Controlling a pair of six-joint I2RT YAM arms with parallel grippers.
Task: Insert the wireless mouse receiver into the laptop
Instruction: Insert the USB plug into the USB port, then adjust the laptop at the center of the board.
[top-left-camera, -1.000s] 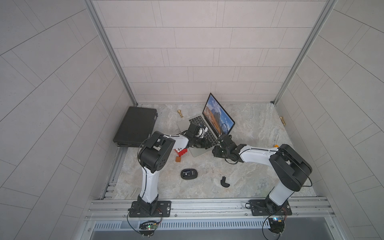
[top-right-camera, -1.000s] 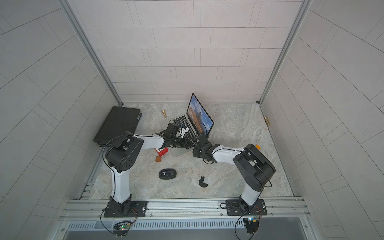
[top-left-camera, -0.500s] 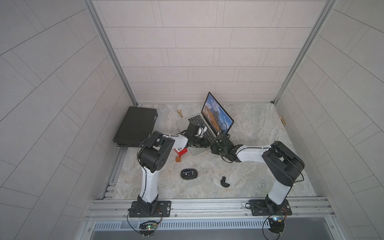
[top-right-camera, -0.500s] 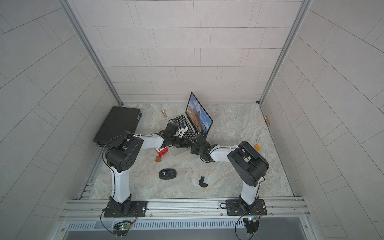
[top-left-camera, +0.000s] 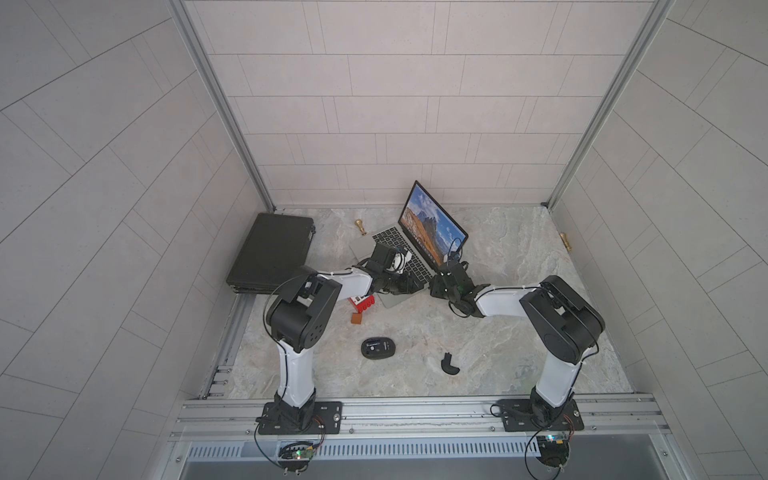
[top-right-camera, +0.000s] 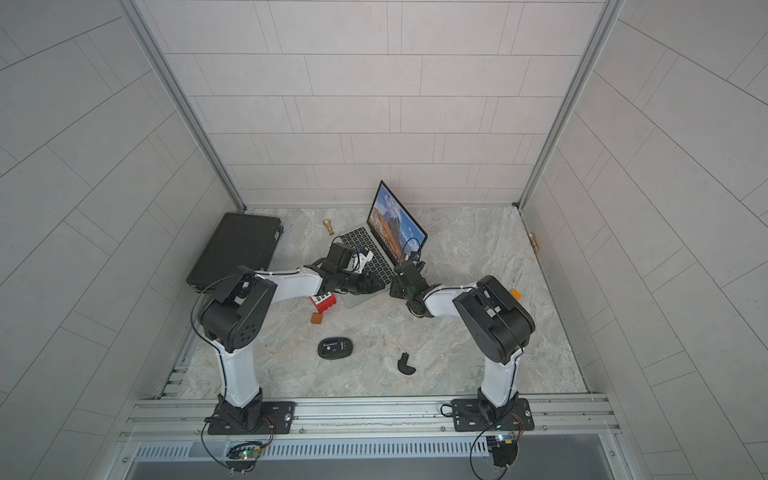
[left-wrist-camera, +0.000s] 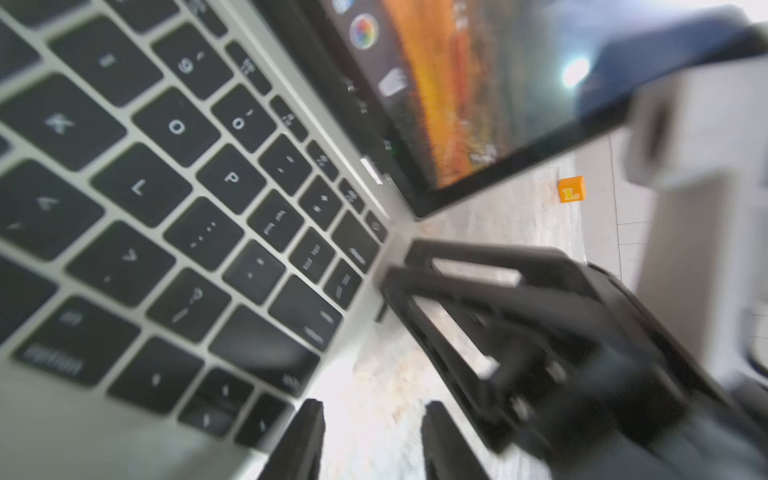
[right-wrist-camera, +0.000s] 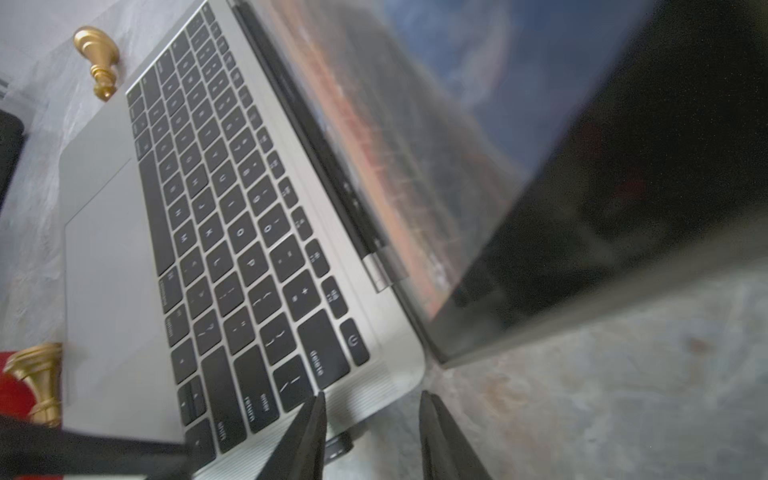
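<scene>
The left pincer gapes empty off the laptop's corner. The right pincer is parted, the wireless mouse receiver poking from the laptop's side beside one finger; a sideways pull could snag it, levering it out.

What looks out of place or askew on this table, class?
The curved black cover lies loose on the table, apart from the mouse it seems to belong on. The laptop also sits skewed to the table's edges.

A robot lab cell — tiled panel walls, aluminium mounting rail.
</scene>
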